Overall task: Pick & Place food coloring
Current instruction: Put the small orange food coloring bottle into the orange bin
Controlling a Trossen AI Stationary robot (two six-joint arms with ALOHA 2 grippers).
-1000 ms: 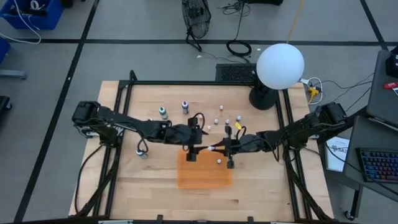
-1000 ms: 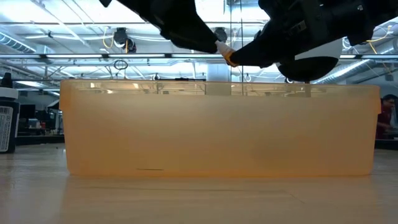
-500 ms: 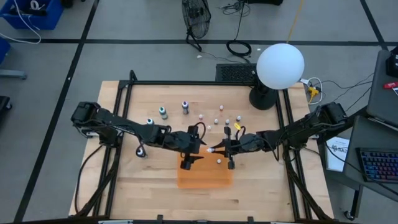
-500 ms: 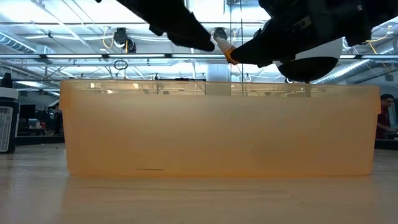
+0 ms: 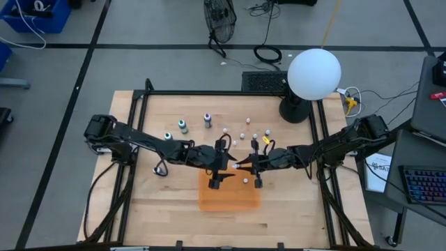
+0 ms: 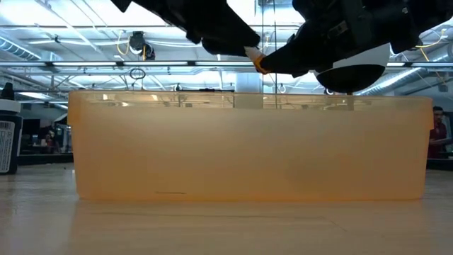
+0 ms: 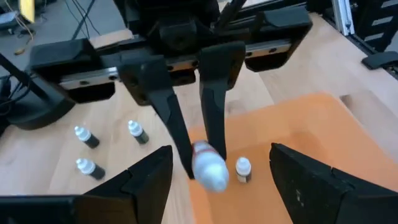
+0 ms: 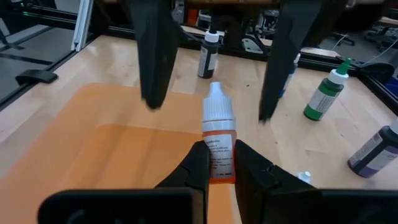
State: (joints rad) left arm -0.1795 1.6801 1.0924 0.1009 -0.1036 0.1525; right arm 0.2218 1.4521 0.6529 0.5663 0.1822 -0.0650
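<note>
- High view: I have the right claw (image 5: 240, 166) at the orange bin's (image 5: 228, 199) 12 o'clock rim, the left claw (image 5: 217, 180) facing it over the bin. Three food coloring bottles (image 5: 182, 125) wait on the surface (image 5: 174, 195) toward 11 o'clock.
- Low view: bin wall fills the frame; the orange-banded bottle (image 6: 255, 59) hangs above the rim, likely poised for release.
- Left wrist view: my left fingers (image 7: 149, 177) stand apart, holding nothing; the right claw's bottle sits between them.
- Right wrist view: right fingers (image 8: 198, 163) clamped on that bottle's body, cap pointing away, over the bin.
</note>
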